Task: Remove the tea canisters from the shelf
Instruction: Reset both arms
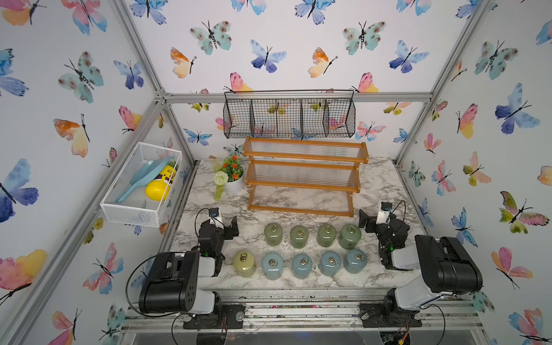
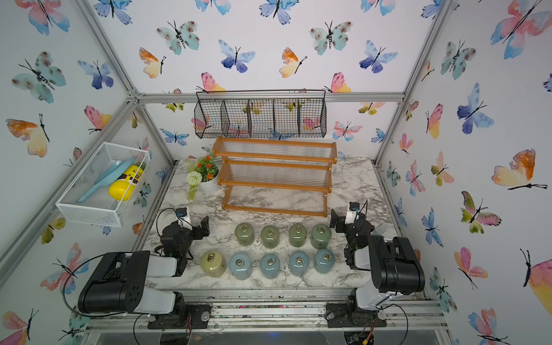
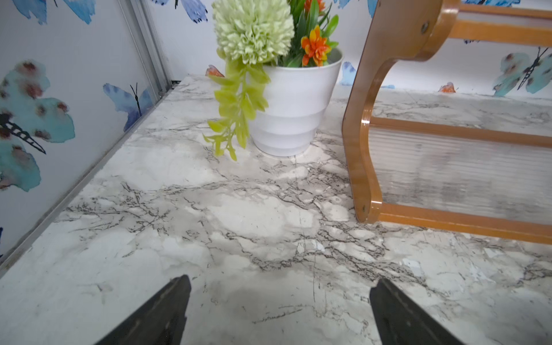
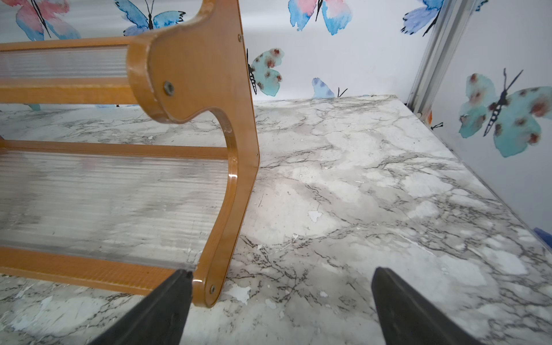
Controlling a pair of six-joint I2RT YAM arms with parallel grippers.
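Nine tea canisters (image 2: 270, 266) stand upright on the marble bench (image 1: 385, 182), all of them off the shelf (image 1: 302, 186), which sits at the bench's 12 o'clock end. They form two rows toward 6 o'clock. The four sage green canisters (image 1: 299, 237) are nearer the shelf. In front of them is the row of four pale blue canisters (image 1: 301, 266), with the cream-yellow canister (image 1: 244, 263) at its 9 o'clock end.

The left claw (image 3: 279, 282) is spread wide over the bare marble at 9 o'clock of the rows, pinching nothing and facing the white flower pot (image 3: 294, 113). The right claw (image 4: 282, 271), at 3 o'clock, is likewise spread and pinches nothing. One of its fingertips (image 4: 179, 283) is close to the shelf's foot, but I cannot tell whether they touch.
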